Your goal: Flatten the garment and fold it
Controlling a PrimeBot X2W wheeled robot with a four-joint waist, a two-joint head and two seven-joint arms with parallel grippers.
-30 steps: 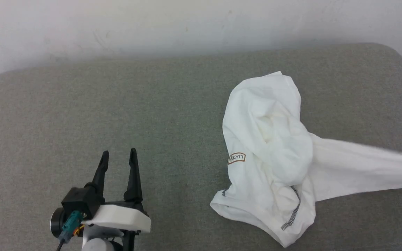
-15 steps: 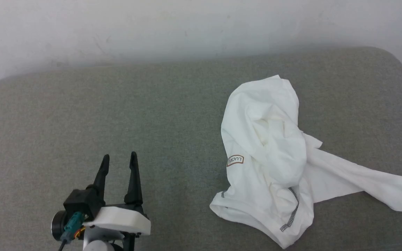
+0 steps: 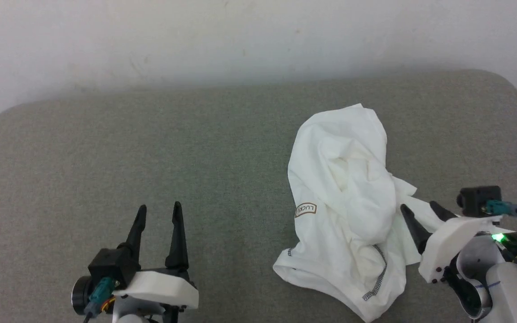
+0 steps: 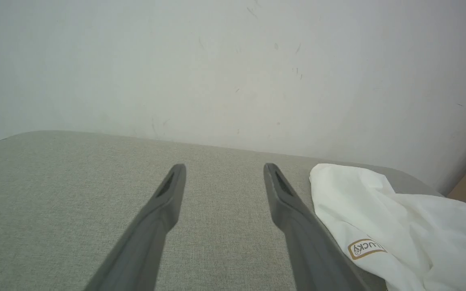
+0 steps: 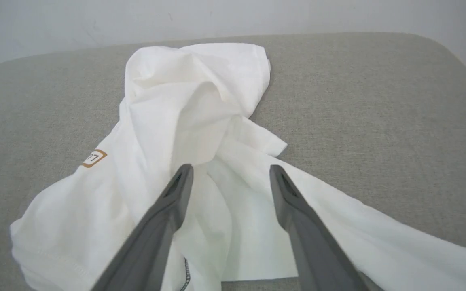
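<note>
The garment [image 3: 343, 202], a white T-shirt with a brown-outlined logo patch and grey stitched seams, lies crumpled on the right half of the grey cushion [image 3: 151, 148]. One long strip of it trails off to the lower right. My right gripper [image 3: 418, 207] hovers open over that strip, nothing between its fingers; its wrist view shows the garment [image 5: 200, 133] spread beneath the right gripper [image 5: 229, 169]. My left gripper [image 3: 159, 208] stands open over bare cushion at the lower left, well apart from the cloth. In the left wrist view the left gripper [image 4: 223, 166] points toward the wall, with the garment [image 4: 399, 218] at its right.
A pale wall [image 3: 240, 40] rises behind the cushion's rounded far edge. Bare grey cushion stretches across the left and centre. The cushion's right corner [image 3: 510, 85] curves away near the picture's edge.
The taut strip of the garment stretched off to the right has dropped slack onto the cushion. My right gripper has come into the head view, open, over that strip. The camera has tilted slightly.
</note>
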